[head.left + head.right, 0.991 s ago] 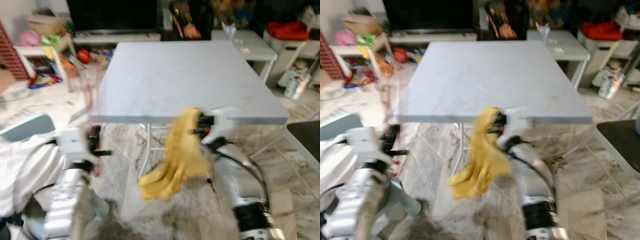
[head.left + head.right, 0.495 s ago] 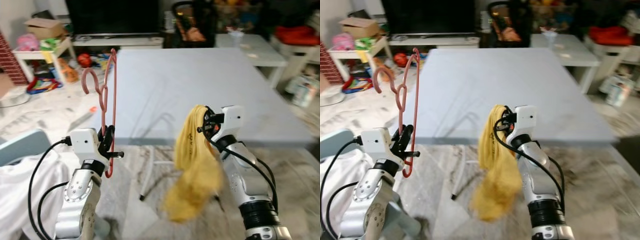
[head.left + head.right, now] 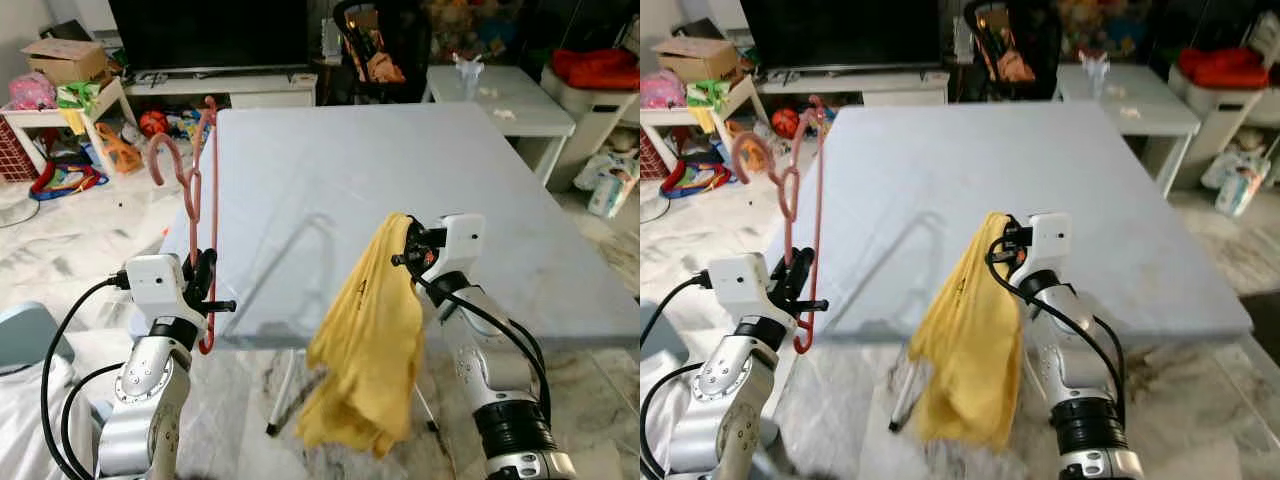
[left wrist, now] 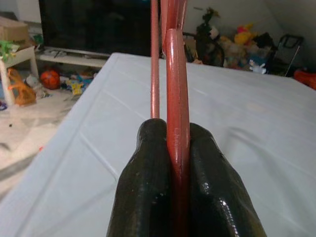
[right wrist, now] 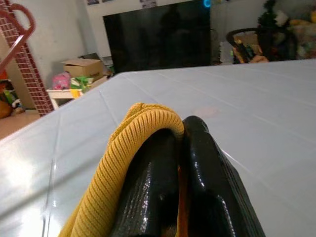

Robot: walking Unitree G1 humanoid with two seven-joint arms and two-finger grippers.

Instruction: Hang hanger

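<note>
My left hand (image 3: 205, 275) clamped the red hanger (image 3: 195, 190) upright, right hand (image 3: 408, 245) pinched yellow cloth (image 3: 365, 350) at the counter (image 3: 400, 150) edge; nothing hung yet, imo.

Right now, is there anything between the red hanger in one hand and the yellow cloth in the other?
Nothing held or hanging. In the left eye view, between the red hanger and the yellow cloth lies only bare grey table.

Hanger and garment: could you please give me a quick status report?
Left gripper shut on red hanger, held upright. Right gripper shut on yellow garment, hanging at the near edge of the grey table. Garment not on hanger yet.
</note>
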